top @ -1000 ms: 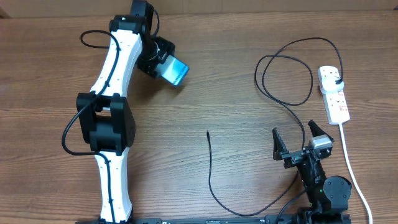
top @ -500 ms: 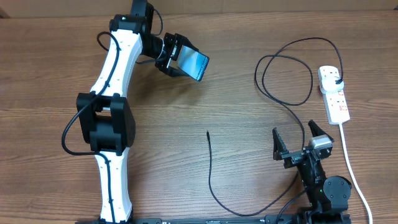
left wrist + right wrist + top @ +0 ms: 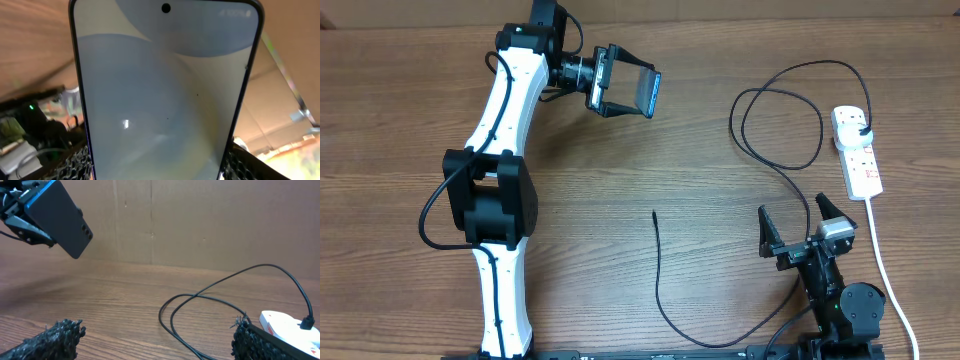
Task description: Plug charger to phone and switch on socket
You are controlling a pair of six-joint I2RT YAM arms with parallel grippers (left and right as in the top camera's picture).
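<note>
I have the phone (image 3: 649, 92) pinched in my left gripper (image 3: 638, 93), lifted off the table at the far side. My right gripper (image 3: 794, 225) sits spread wide and empty near the socket (image 3: 860, 160). The charger (image 3: 657, 268) is plugged into the socket, its loose tip lying mid-table.
</note>
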